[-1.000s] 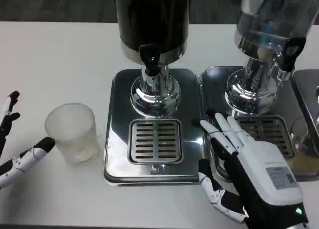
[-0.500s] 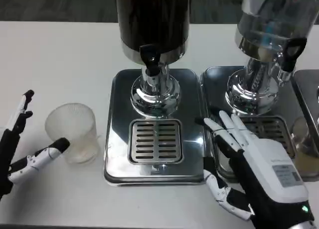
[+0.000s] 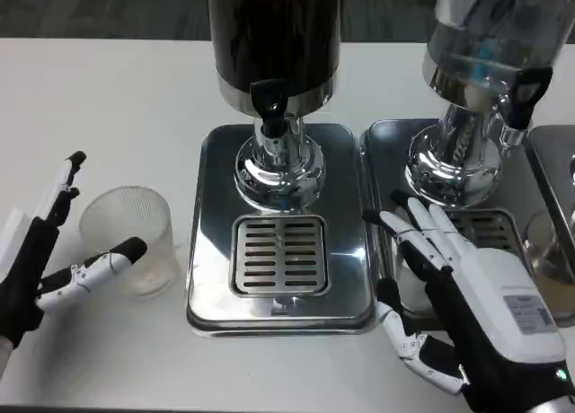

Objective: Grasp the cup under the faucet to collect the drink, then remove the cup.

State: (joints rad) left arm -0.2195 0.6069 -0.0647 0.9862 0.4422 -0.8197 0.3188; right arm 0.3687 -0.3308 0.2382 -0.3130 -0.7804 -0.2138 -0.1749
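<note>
A clear, ribbed plastic cup (image 3: 128,238) stands upright on the white bench (image 3: 108,99) at about nine o'clock from the grille, just beside the left edge of the polished steel drip tray (image 3: 214,278) and not under the faucet. Its wall is frosted and slightly tapered, with a round open rim.

The left hand (image 3: 45,265) comes in from eight o'clock with its fingers spread. One white finger with a black tip (image 3: 106,264) reaches across the cup's near side but is not yet touching its wall; the upper fingers (image 3: 61,190) point toward twelve o'clock, apart from the cup. It holds nothing.

The drip tray is a rounded rectangle of mirror-bright metal with a slotted grille (image 3: 279,254) set in its near half. Above the grille rises a chrome pedestal (image 3: 278,169) carrying a dark cylindrical dispenser (image 3: 274,31), whose black faucet (image 3: 270,108) hangs over the pedestal at twelve o'clock from the grille.

At three o'clock stands a second dispenser (image 3: 485,36) with a clear, glossy tank on its own chrome base and steel tray (image 3: 382,162).

The right hand (image 3: 467,301), with its smooth white back up, lies over the near part of that second tray, fingers spread and pointing toward eleven o'clock, holding nothing.
</note>
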